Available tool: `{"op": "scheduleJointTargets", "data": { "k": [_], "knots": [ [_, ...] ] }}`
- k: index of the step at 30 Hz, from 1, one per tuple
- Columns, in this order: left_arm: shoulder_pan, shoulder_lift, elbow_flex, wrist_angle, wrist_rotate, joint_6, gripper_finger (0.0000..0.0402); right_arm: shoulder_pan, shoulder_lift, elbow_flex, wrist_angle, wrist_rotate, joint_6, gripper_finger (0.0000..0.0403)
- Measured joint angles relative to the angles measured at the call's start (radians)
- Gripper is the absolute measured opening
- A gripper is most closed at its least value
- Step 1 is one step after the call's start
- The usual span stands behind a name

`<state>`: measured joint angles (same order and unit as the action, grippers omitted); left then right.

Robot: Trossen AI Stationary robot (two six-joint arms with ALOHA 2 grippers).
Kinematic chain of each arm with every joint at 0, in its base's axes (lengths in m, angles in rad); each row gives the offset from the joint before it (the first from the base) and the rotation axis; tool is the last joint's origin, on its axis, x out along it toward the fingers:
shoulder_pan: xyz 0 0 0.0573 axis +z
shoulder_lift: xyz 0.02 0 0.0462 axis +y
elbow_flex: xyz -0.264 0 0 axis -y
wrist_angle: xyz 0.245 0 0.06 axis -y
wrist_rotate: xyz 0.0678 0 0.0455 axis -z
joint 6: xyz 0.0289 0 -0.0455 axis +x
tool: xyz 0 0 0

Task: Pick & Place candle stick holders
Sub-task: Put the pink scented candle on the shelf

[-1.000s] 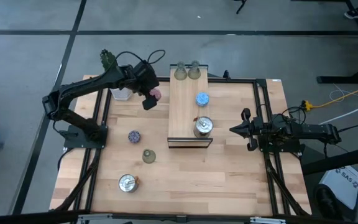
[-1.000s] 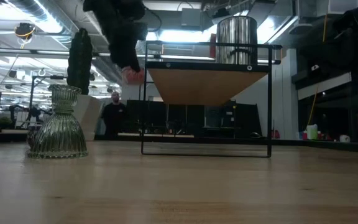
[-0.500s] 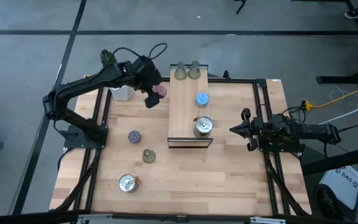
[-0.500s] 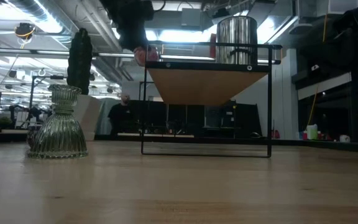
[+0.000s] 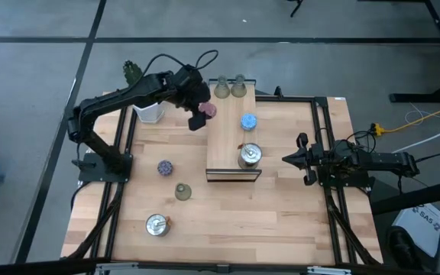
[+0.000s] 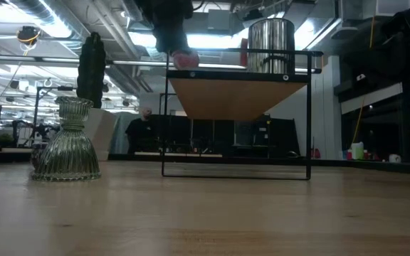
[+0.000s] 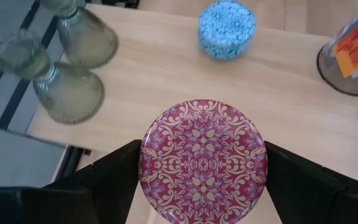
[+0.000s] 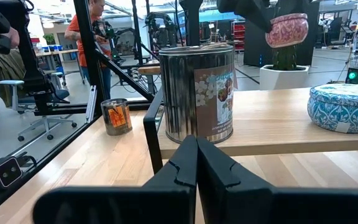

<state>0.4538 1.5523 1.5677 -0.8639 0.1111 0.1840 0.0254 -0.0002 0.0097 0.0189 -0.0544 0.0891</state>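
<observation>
My left gripper is shut on the pink patterned low round holder, which hangs above the left edge of the raised wooden board. On the board stand a blue holder, a shiny silver holder and, at its far end, two olive-green bell-shaped holders. On the table stand a purple holder, a third green holder and a second silver holder. My right gripper waits shut at the table's right, level with the silver holder. My left gripper pinches the pink holder between its two fingers, one on each opposite side of its round wall. The fingers come from above, pointing down. The holder is lifted clear and sits level, its patterned top up, a little above the board.
The board is a raised shelf on a thin black frame. A cactus in a white pot stands at the table's far left. People show in the room beyond the table.
My left gripper has carried the pink holder up and toward the table's right edge, from beside the board to over the board's left edge. The holder has stayed level in the hold.
</observation>
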Motion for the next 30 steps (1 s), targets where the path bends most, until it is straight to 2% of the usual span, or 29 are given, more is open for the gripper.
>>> {"op": "scheduleJointTargets", "data": {
  "k": [11,30],
  "knots": [
    [-0.009,0.082,0.063,0.008,0.039,0.013,0.0302,0.000,0.000,0.000,0.000,0.000,0.000,0.0005],
    [-0.044,0.233,0.070,0.102,0.068,0.012,0.0302,0.000,0.000,0.000,0.000,0.000,0.000,0.0005]
  ]
}}
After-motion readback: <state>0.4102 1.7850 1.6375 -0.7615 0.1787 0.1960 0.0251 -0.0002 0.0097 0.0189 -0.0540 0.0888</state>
